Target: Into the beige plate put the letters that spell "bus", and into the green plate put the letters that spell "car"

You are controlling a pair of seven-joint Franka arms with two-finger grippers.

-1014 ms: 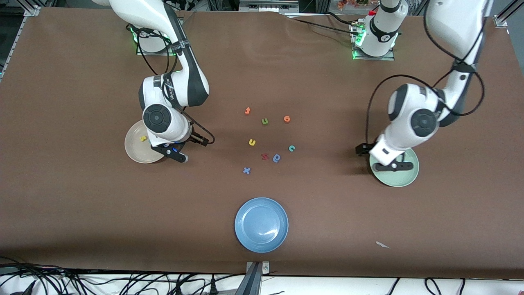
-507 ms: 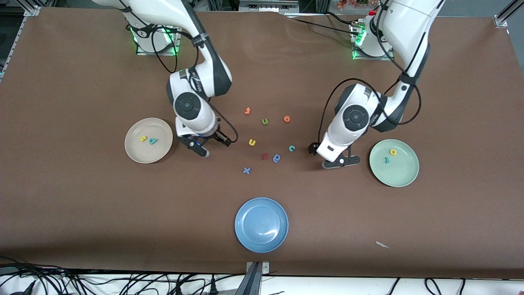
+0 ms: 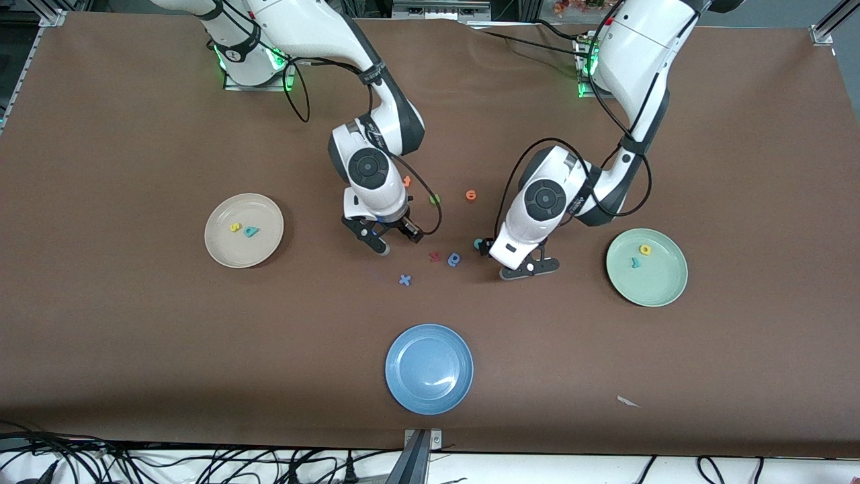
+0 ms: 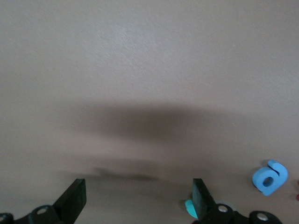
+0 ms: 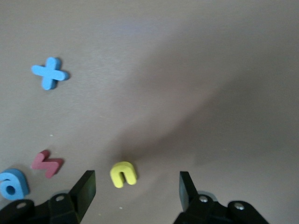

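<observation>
The beige plate [image 3: 222, 250] holds a yellow "s" [image 3: 234, 227] and a teal "b" [image 3: 251, 232]. In the green plate [image 3: 662, 289] lie a yellow "a" [image 3: 645, 250] and a teal "r" [image 3: 634, 263]. My right gripper [image 3: 375, 242] [image 5: 136, 186] hangs open low over the yellow "u" [image 5: 123, 174], which lies on the table between its fingers, touching neither. The arm hides this letter in the front view. My left gripper [image 3: 529, 268] [image 4: 138, 196] is open over bare table, with the teal "c" [image 3: 478, 243] [image 4: 189, 208] just outside one finger.
Loose letters lie in the middle: a green "u" [image 3: 435, 199], orange letters [image 3: 471, 195], a red letter [image 3: 435, 256] [image 5: 47, 164], a blue rounded letter [image 3: 454, 259] [image 4: 269, 176] and a blue cross [image 3: 404, 279] [image 5: 50, 73]. A blue plate [image 3: 428, 396] sits nearer the front camera.
Both arms have swung from their plates toward the letters in the middle. The teal "b" now lies in the beige plate, and the green plate's letters are uncovered.
</observation>
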